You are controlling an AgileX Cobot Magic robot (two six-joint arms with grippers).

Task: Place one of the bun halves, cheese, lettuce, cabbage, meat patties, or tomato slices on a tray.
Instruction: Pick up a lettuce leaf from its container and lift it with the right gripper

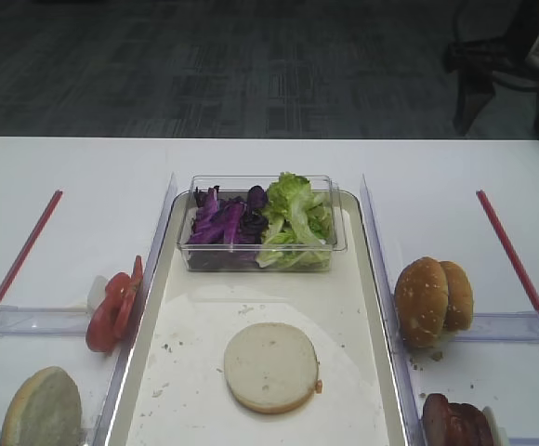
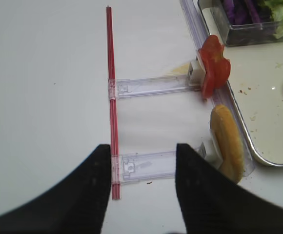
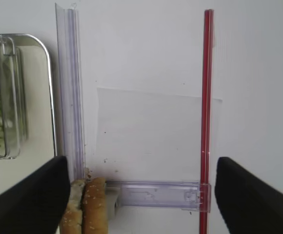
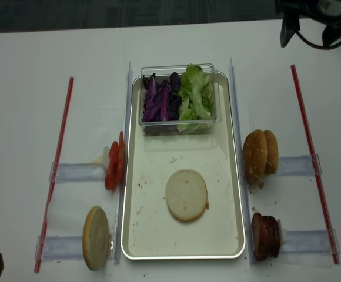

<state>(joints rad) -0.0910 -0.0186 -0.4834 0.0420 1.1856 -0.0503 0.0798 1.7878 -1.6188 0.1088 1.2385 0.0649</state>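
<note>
On the silver tray (image 1: 374, 307) lies a pale flat bun half (image 1: 270, 366). Two sesame bun halves (image 1: 433, 299) stand on edge right of it, with the meat patties (image 1: 457, 421) nearer. Left of the tray are the tomato slices (image 1: 113, 305) and another bun half (image 1: 42, 409). Lettuce (image 1: 295, 216) and purple cabbage (image 1: 221, 223) fill a tub. I cannot make out the cheese. My right gripper (image 3: 141, 195) is open and empty, the sesame bun halves (image 3: 85, 207) by its left finger. My left gripper (image 2: 144, 190) is open and empty over the table.
A clear plastic tub (image 1: 260, 255) sits at the tray's far end. Clear rails (image 1: 372, 232) run along both long sides of the tray, with clear cross bars (image 2: 151, 87). Red strips (image 1: 516, 265) lie at the outer left and right.
</note>
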